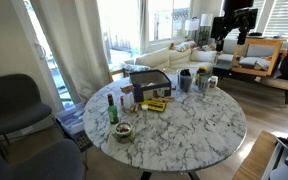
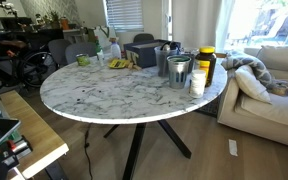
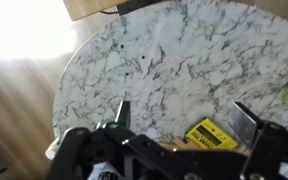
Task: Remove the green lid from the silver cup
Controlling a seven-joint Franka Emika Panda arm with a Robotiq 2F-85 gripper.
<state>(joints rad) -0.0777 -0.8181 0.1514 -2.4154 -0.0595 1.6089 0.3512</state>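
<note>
**Claw open, lidded cup below and out of wrist view**

The marble surface [image 1: 174, 125] carries the clutter. The claw [image 3: 184, 115] hangs high above it, jaws spread and empty. The silver cup [image 2: 179, 72] stands upright near the rim beside the white bottle [image 2: 197, 82], apparently with the green lid [image 1: 202, 72] on top.

You are seeing no legible text; the yellow packet [image 3: 206, 133] is showing only blurred dark print.

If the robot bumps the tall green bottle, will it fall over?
Probably: the green bottle stands tall and narrow, so a high push could tip it. Once down, it might roll on the smooth marble table.
</note>
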